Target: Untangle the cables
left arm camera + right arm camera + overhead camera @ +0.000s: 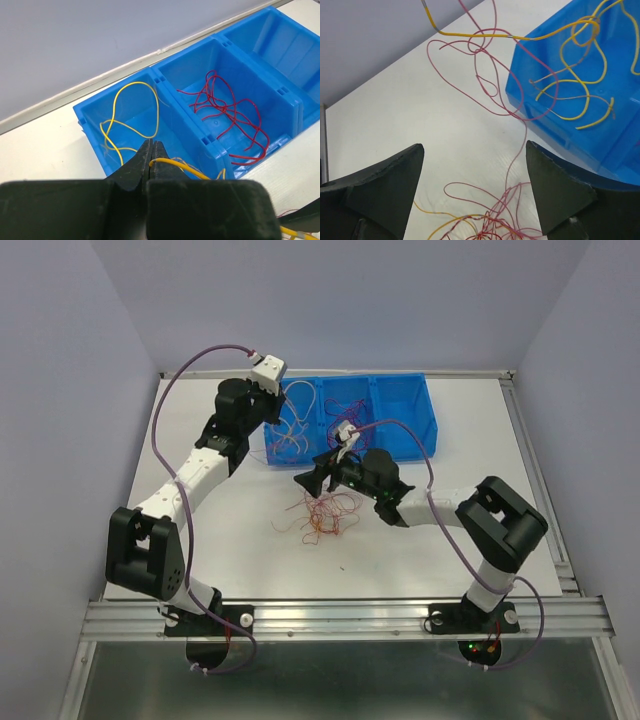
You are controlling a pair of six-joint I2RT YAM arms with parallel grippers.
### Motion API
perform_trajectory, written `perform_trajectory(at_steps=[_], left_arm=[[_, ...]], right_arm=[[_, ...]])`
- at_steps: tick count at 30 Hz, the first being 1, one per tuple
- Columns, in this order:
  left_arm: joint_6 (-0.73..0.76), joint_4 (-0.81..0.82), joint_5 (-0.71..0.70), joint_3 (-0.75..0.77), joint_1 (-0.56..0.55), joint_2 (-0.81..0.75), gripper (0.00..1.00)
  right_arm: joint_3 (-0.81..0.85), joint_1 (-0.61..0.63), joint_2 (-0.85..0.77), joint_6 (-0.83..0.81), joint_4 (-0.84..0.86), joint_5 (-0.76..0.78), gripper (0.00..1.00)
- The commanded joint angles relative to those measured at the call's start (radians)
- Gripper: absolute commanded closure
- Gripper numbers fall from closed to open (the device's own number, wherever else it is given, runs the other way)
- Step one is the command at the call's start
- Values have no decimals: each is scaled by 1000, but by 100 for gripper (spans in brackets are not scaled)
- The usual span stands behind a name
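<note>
Cables (322, 515) lay tangled on the table (250, 540), just near of the blue bin (415, 390). We observed the left gripper (151, 147) clenched on a yellow cable (172, 164) over the bin's left compartment; dark red cables (225, 107) lay in the middle one. The right gripper (475, 147) hung released, jaws wide, above the tangle.
</note>
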Motion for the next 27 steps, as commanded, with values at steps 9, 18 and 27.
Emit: perform_trajectory(at_steps=[9, 18, 27], left_arm=[[-25, 11, -8, 51, 3, -1, 100], [-31, 8, 4, 53, 3, 2, 100], [-46, 5, 21, 53, 3, -1, 100]], right_arm=[[197, 28, 183, 8, 212, 54, 8], [337, 28, 298, 5, 220, 38, 6], [452, 30, 387, -7, 232, 18, 28]])
